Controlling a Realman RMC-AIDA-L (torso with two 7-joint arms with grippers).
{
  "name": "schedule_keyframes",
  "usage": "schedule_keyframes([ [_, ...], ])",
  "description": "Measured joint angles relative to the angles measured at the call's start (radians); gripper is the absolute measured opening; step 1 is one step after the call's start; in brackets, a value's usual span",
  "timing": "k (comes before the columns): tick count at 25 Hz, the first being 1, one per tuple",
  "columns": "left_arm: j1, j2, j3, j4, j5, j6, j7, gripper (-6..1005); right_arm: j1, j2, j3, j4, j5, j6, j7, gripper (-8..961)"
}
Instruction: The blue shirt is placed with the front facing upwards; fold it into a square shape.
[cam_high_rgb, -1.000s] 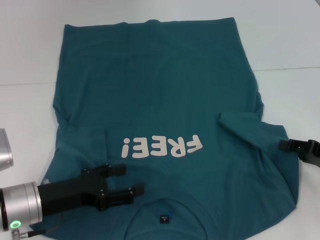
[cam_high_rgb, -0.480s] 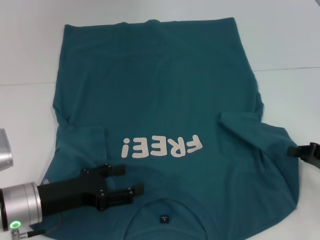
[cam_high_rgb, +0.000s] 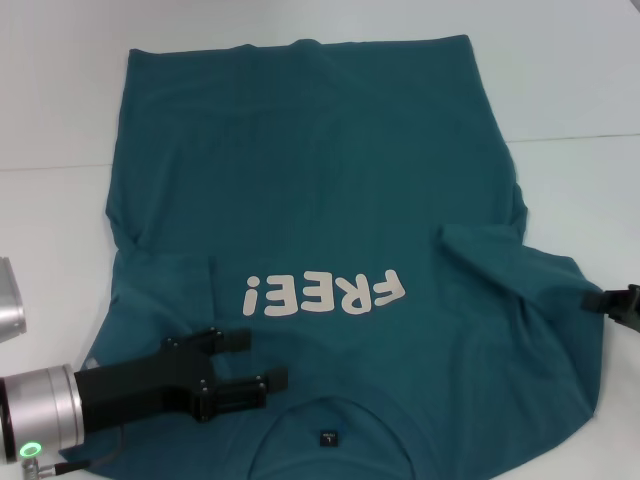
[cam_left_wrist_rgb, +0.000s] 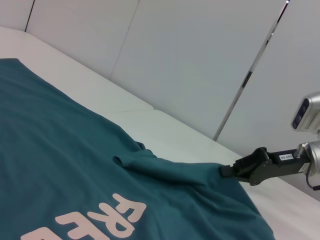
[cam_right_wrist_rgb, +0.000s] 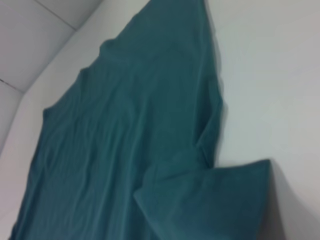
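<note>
While the white table (cam_high_rgb: 60, 110) is carrying everything in view, the blue shirt (cam_high_rgb: 330, 190) is lying spread across most of it, front side up, with its hem at the far edge and its collar nearest the robot. Pale "FREE!" lettering (cam_high_rgb: 322, 293) is showing across the chest, reading upside down from the head camera, and a small dark label (cam_high_rgb: 326, 437) is sitting inside the collar. On the robot's right, the sleeve (cam_high_rgb: 520, 270) is lying folded inward over the body of the shirt, its edge forming a raised crease. The left gripper (cam_high_rgb: 262, 360) is hovering low over the shirt's near left shoulder area, its two black fingers (cam_high_rgb: 228, 339) standing apart with nothing between them. The right gripper (cam_high_rgb: 600, 299) is sitting at the shirt's right edge, just beside the folded sleeve, touching the cloth there; its fingers are shut, pinching the fabric.
</note>
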Motion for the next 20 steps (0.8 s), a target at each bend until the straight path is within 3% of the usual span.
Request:
schedule_keyframes([
  [7, 0.004, 0.000, -0.004, 0.000, -0.001, 0.002, 0.000, 878, -0.034, -0.006, 0.095, -0.008, 0.001, -0.073, -0.037, 0],
  [20, 0.006, -0.002, -0.001, -0.002, -0.005, 0.000, 0.000, 878, -0.056, 0.000, 0.132, -0.010, 0.002, -0.158, -0.085, 1],
])
